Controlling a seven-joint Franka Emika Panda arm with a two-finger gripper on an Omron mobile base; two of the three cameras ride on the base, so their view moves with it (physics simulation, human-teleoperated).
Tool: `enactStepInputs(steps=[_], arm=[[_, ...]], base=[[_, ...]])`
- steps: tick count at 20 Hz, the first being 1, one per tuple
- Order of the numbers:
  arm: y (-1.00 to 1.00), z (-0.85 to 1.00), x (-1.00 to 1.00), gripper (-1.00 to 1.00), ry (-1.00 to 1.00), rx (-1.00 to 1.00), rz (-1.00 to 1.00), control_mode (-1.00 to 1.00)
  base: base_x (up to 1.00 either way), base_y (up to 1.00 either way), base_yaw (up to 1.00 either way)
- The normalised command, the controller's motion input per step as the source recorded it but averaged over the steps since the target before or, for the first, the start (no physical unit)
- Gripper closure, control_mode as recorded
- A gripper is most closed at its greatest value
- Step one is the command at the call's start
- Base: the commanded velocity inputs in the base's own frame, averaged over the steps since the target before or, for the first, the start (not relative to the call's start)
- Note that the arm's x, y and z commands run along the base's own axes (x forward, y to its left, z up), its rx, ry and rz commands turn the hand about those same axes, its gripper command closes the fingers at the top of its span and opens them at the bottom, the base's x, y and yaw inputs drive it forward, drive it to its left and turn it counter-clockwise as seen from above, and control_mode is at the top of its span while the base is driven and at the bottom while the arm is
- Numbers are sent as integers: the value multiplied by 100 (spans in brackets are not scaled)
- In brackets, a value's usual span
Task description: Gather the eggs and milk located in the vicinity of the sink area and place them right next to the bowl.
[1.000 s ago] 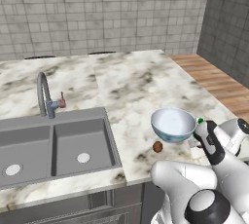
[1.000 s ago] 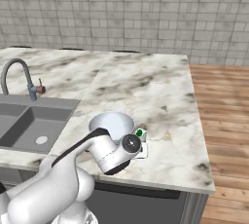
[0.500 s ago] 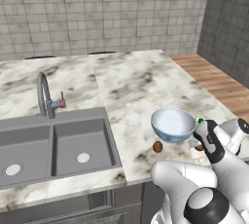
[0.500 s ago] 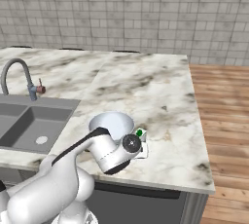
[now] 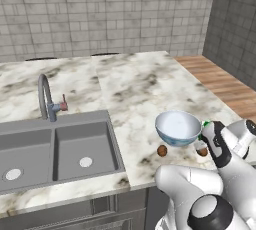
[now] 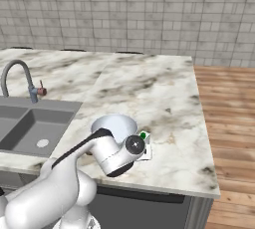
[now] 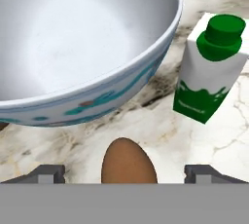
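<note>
In the hand view a brown egg [image 7: 128, 162] lies on the marble between my gripper [image 7: 126, 172] fingertips, with a gap on each side; the gripper is open. Just beyond the egg stands the wide pale bowl [image 7: 82, 38], and the green and white milk [image 7: 209, 72] stands upright to the bowl's right. From the left base view, the gripper [image 5: 202, 146] hangs low over that egg [image 5: 201, 149], right beside the bowl [image 5: 177, 126] and the milk [image 5: 206, 123]. A second brown egg [image 5: 162, 150] rests at the bowl's near left. The right base view has the bowl [image 6: 115, 123] and milk [image 6: 145, 136] behind my wrist.
The grey double sink [image 5: 55, 144] with its curved faucet [image 5: 45, 96] lies to the left. The counter's front edge [image 5: 150, 179] runs just in front of the eggs. Wooden floor [image 6: 229, 123] lies past the counter's right end.
The jaws have spread wide and let go of the egg, which now lies on the counter by the bowl. The arm has hardly moved.
</note>
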Motion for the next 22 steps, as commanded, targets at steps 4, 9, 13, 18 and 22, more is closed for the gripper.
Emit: enactStepInputs(steps=[4, 9, 13, 18, 22], arm=[[-19, 81, -43, -100, -4, 3, 0, -100], [-11, 73, -71, -100, 0, 3, 0, -100], [19, 68, -31, -100, 22, -6, -2, -100], [48, 22, -1, -100, 35, -22, -16, -100], [40, 0, -10, -100, 18, -11, -12, -100]], base=[[0, 0, 0], [0, 0, 0], [0, 0, 0], [0, 0, 0], [0, 0, 0]])
